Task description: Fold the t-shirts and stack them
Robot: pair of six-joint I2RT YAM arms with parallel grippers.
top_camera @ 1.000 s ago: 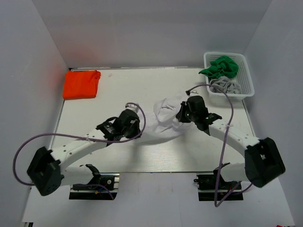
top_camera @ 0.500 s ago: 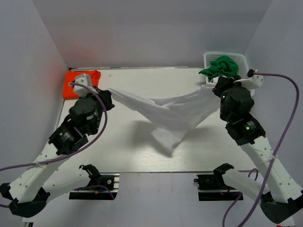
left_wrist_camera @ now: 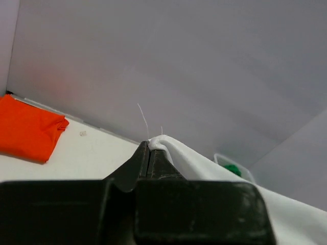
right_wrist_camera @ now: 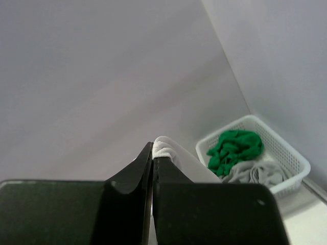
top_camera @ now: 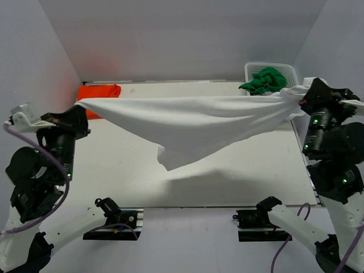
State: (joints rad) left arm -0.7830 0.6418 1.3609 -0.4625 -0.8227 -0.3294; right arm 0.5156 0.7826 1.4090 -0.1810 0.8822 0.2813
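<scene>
On pale tabletop (top_camera: 114,176), noted folded orange cloth t-shirt (top_camera: 102,90) far-left. Noted white cloth t-shirt (top_camera: 193,122) stretched aloft, ends pinched in left gripper (left_wrist_camera: 148,147) and right gripper (right_wrist_camera: 153,149) jaws. Judged outstanding: that, plus crumpled green shirt (top_camera: 263,79) and grey shirt (right_wrist_camera: 254,173) in white mesh basket (right_wrist_camera: 280,145).

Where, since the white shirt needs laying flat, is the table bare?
The table looks bare across its middle and near strip, under the held-up white shirt. Crowded: orange shirt in the far left corner, basket holding the green shirt far right.
</scene>
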